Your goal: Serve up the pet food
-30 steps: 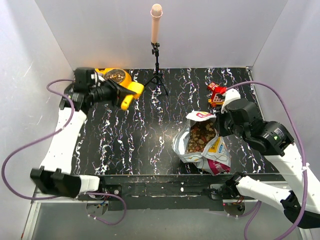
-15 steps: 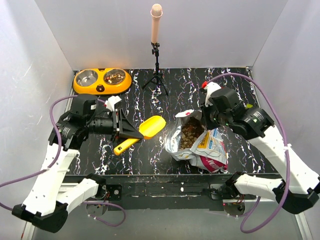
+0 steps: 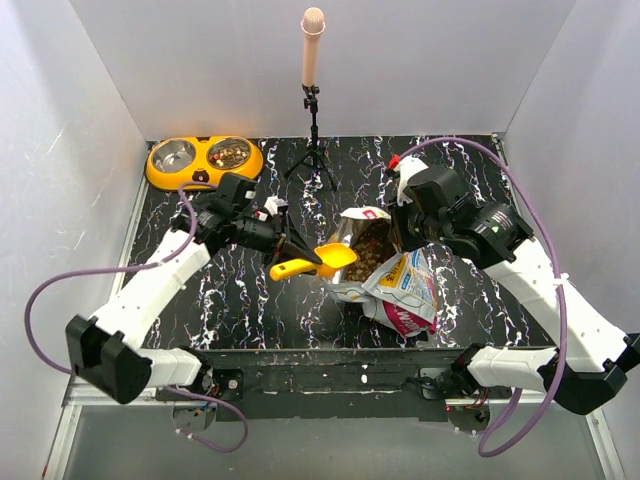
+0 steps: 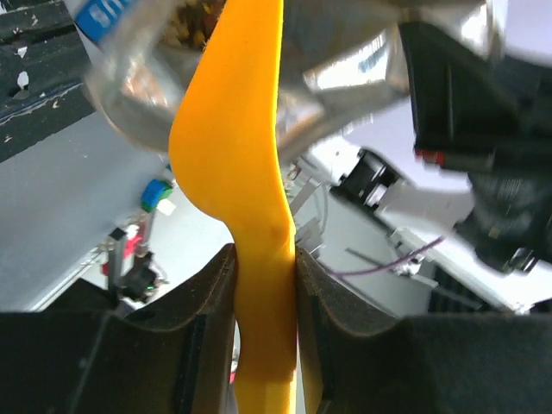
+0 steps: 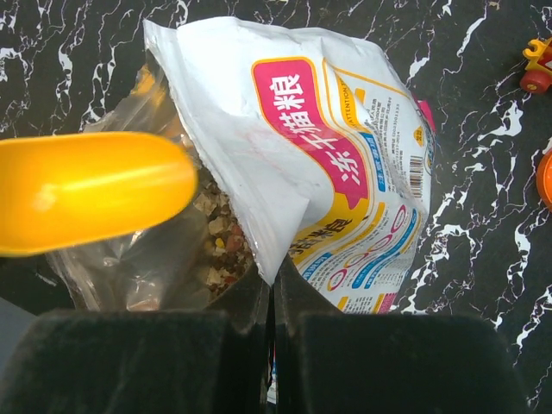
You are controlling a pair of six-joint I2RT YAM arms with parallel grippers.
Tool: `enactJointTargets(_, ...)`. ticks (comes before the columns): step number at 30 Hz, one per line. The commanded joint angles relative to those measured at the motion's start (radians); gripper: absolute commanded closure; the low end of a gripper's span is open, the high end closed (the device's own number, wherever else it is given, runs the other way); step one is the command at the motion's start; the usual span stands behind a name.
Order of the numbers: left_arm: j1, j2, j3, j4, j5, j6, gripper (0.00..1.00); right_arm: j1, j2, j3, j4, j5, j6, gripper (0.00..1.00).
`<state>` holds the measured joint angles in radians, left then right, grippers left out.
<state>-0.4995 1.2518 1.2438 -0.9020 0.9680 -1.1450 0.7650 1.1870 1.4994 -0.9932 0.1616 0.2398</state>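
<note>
left gripper [image 4: 263, 263] clamps the yellow scoop [image 3: 330, 260] by its handle, cup at the mouth of the bag [image 5: 345, 172]. right gripper [image 5: 272, 302] pinches the bag's rim. pet food [image 3: 378, 243] lies inside the bag.

I work over a black tabletop veined with white marbling [image 3: 240, 290]. On it lies a crinkly white printed bag of brown kibble [image 3: 405, 300], its mouth open. Far left of the bag, at the back, sits an orange plastic double bowl with steel cups [image 3: 203, 170]. Behind the bag stands a black tripod stand [image 3: 314, 150]. A small red-and-yellow toy [image 5: 539, 60] lies near the bag.
</note>
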Motion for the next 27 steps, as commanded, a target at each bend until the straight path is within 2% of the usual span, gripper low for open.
enactJointTargets(1, 0.007, 0.061, -0.037, 0.177, 0.020, -0.186, 1.00, 0.013, -0.081, 0.045, 0.206, -0.010, -0.011, 0.99)
enactJointTargets(7, -0.016, 0.121, 0.014, -0.038, 0.035, -0.165, 1.00, 0.016, -0.064, 0.058, 0.211, -0.023, -0.030, 0.99)
enactJointTargets(15, -0.234, 0.248, 0.193, -0.101, -0.070, -0.249, 1.00, 0.033, -0.067, 0.051, 0.218, -0.036, -0.034, 0.99)
enactJointTargets(19, -0.237, 0.304, 0.120, -0.019, -0.113, -0.271, 1.00, 0.034, -0.078, 0.041, 0.225, -0.046, -0.016, 0.99)
enactJointTargets(23, -0.241, 0.401, -0.016, 0.288, -0.227, -0.363, 1.00, 0.037, -0.087, 0.039, 0.243, -0.062, 0.024, 0.99)
enactJointTargets(25, -0.243, 0.495, -0.024, 0.354, -0.282, -0.366, 1.00, 0.036, -0.079, 0.059, 0.255, -0.077, 0.033, 0.99)
enactJointTargets(27, -0.263, 0.582, -0.017, 0.516, -0.321, -0.345, 1.00, 0.037, -0.064, 0.091, 0.240, -0.073, 0.033, 0.99)
